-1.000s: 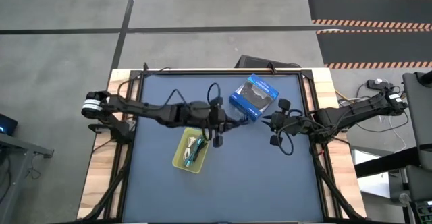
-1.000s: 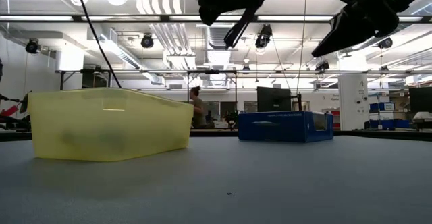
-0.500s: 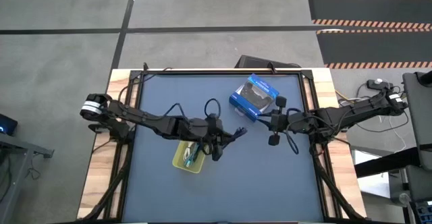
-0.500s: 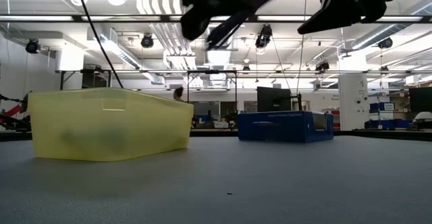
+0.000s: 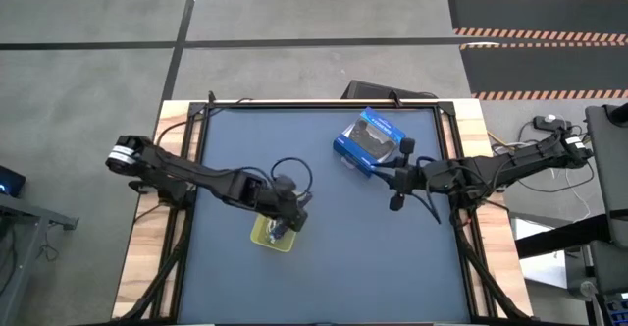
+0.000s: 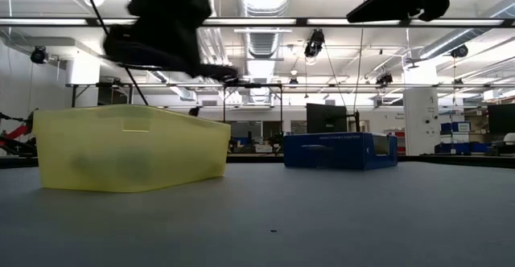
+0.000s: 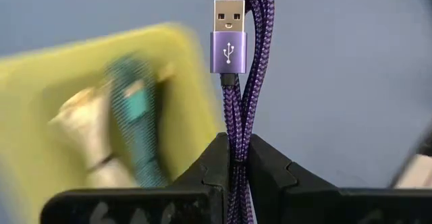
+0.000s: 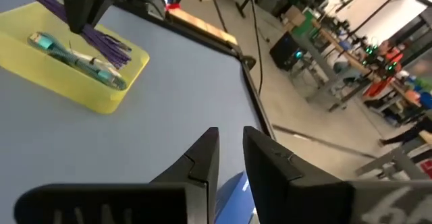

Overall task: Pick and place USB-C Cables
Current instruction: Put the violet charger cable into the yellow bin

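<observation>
1. Purple USB-C cable (image 7: 241, 109) sits pinched between the fingers of the left claw (image 7: 233, 158), its folded braided loops and USB plug sticking out beyond the fingertips.
2. Seen from above, the left claw (image 5: 283, 218) hangs over the yellow tray (image 5: 265, 238), which stands on the blue counter (image 5: 343, 267) toward the left arm's side.
3. Its wrist camera puts the purple cable at the tray's edge, over or just beside the rim; which of the two I cannot tell.
4. Inside the tray lie a teal-green cable (image 7: 133, 129) and a white cable (image 7: 77, 133), touching each other. The right wrist view shows the same pair in the tray (image 8: 74, 62).
5. No black cable can be made out in any view; it may be hidden under the arm or inside the tray.
6. The right claw (image 8: 229, 158) waits in the air near the blue retail box (image 5: 370, 141), holding nothing, its fingers a narrow gap apart.
7. Judged from this, at least two cables are placed and the purple one is in delivery. What looks left is to centre it over the tray and let go, then account for the black one.
</observation>
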Controlling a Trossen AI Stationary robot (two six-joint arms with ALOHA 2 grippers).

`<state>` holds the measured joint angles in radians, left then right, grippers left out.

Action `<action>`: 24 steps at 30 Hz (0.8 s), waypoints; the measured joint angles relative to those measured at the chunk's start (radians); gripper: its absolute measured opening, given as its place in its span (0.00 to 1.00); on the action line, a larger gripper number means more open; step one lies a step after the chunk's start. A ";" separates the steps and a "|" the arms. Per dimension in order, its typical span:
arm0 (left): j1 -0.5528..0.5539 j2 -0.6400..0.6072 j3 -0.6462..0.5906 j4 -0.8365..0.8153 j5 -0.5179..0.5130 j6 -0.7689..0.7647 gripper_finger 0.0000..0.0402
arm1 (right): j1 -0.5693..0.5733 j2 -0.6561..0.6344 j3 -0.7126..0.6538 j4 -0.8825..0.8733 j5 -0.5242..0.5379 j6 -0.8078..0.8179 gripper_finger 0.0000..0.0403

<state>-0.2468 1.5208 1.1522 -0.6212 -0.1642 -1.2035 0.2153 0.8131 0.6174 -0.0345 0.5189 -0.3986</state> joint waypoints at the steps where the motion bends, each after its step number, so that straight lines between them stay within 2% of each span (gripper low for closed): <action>1: -0.004 -0.005 0.007 -0.059 0.004 -0.037 0.04 | 0.000 0.000 0.000 0.006 0.000 -0.011 0.15; 5: -0.016 -0.013 0.012 -0.203 0.005 -0.139 0.04 | 0.000 0.000 0.000 0.021 0.000 -0.043 0.15; 24: -0.015 0.042 0.008 -0.260 -0.055 -0.231 0.04 | 0.000 0.000 0.000 0.070 0.005 -0.093 0.15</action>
<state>-0.2619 1.5625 1.1601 -0.8817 -0.2193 -1.4348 0.2153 0.8131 0.6174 0.0353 0.5243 -0.4919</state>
